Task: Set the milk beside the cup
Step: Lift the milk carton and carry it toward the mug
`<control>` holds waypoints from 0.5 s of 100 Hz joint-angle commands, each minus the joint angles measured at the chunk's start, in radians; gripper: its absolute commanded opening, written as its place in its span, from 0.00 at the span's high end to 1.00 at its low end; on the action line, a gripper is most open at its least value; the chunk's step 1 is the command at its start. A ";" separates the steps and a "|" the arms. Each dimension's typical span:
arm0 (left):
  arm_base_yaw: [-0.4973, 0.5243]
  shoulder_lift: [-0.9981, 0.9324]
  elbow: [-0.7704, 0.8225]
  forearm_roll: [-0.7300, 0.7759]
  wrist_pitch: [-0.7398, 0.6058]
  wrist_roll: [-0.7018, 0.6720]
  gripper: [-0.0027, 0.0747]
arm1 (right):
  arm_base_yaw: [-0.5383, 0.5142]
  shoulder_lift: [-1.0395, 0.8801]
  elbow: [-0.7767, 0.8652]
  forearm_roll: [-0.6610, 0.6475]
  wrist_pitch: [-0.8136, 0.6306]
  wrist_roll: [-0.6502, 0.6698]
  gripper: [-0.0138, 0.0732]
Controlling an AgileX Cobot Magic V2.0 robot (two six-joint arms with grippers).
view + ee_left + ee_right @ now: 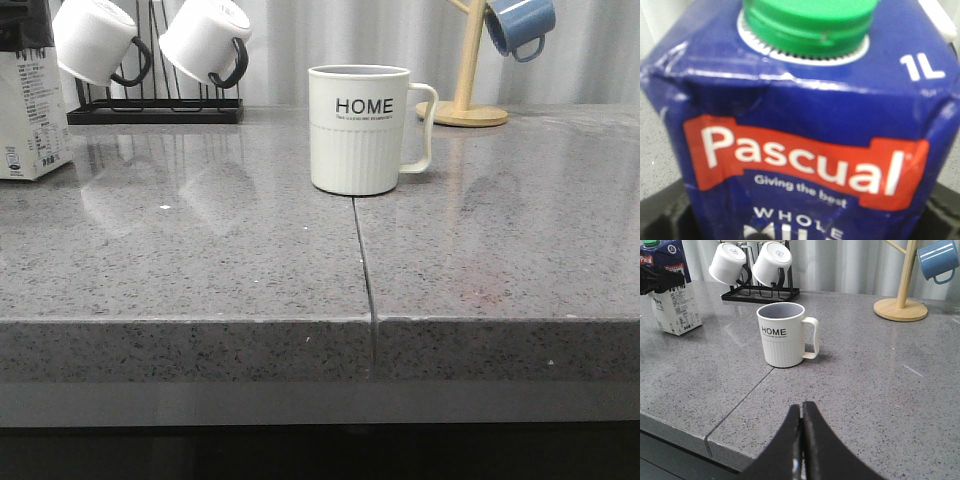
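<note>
My milk [805, 150] shows dark blue with a red banner, white lettering and a green cap [807, 20]. The cup [358, 130] is cream, lettered black, ribbed below. The counter [200, 260] is speckled grey.

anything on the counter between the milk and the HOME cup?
No. The counter between the milk and the cup is bare, just reflections; the right wrist view shows it best.

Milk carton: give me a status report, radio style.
Left gripper at the milk, far left of counter; grip unclear. Right gripper shut, empty. Milk well apart from cup; nothing stands between them.
</note>
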 commanded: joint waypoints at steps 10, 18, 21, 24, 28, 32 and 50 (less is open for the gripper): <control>-0.011 -0.050 -0.035 -0.057 -0.087 0.088 0.75 | -0.005 0.013 -0.024 -0.002 -0.072 -0.009 0.92; -0.038 -0.068 -0.035 -0.112 -0.087 0.223 0.75 | -0.005 0.013 -0.024 -0.002 -0.072 -0.009 0.92; -0.052 -0.074 -0.035 -0.141 -0.087 0.237 0.75 | -0.005 0.013 -0.024 -0.002 -0.072 -0.009 0.92; -0.064 -0.080 -0.035 -0.155 -0.087 0.237 0.75 | -0.005 0.013 -0.024 -0.002 -0.072 -0.009 0.92; -0.082 -0.087 -0.035 -0.171 -0.087 0.237 0.75 | -0.005 0.013 -0.024 -0.002 -0.072 -0.009 0.92; -0.099 -0.089 -0.035 -0.187 -0.089 0.237 0.75 | -0.005 0.013 -0.024 -0.002 -0.072 -0.009 0.92; -0.215 -0.090 -0.035 -0.283 -0.123 0.239 0.75 | -0.005 0.013 -0.024 -0.002 -0.072 -0.009 0.92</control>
